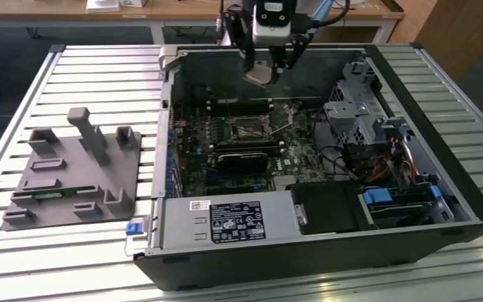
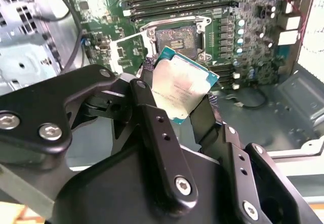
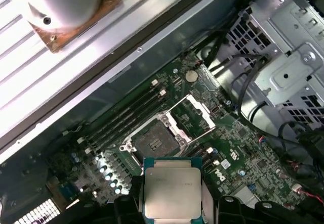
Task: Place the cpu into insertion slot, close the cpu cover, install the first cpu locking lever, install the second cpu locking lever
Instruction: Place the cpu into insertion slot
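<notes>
The cpu [image 2: 185,86] in gripper [image 2: 178,96], above insertion slot [image 2: 176,38]

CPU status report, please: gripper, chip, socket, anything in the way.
Gripper shut on the cpu, held above the motherboard. Insertion slot empty, cpu cover swung open. No obstruction seen over the slot.

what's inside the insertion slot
Nothing: the insertion slot shows its bare dark bed, cpu cover swung open beside it. The cpu is gripped in the fingers above the board; in the second wrist view its corner hides part of the slot's edge.
</notes>
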Available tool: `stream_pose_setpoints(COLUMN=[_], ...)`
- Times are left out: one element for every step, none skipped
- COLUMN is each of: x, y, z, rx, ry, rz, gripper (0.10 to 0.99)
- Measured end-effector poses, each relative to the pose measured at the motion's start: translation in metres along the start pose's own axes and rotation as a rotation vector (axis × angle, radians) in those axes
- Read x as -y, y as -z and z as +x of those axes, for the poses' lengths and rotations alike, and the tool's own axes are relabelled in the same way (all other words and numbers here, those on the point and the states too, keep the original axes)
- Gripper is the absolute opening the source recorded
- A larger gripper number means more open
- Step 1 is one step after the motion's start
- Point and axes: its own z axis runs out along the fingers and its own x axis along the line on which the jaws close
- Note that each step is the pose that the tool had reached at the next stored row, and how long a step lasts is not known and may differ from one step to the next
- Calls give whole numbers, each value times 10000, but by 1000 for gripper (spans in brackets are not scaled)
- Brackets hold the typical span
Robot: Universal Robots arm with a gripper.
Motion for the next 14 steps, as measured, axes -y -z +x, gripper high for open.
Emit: stream_pose_setpoints(x=[0, 0, 1, 1, 1, 1, 2, 2, 2, 3, 3, 4, 4, 4], y=[-3, -5, -7, -9, -12, -16, -19, -23, -28, -33, -38, -44, -49, -54], z=[0, 0, 0, 0, 0, 0, 0, 0, 0, 0, -1, -1, -1, -1], rx=[16, 31, 47, 64, 81, 96, 112, 128, 143, 158, 173, 188, 203, 220], ry=[-175, -353, -527, -703, -894, -1074, -1253, -1433, -1612, -1790, -1970, -2149, -2329, -2523], rz=[-3, -5, -7, -8, -9, -12, -14, -17, -20, -22, -26, -30, -33, -36], gripper=[541, 541, 541, 541, 541, 541, 541, 541, 541, 541, 541, 541, 541, 541])
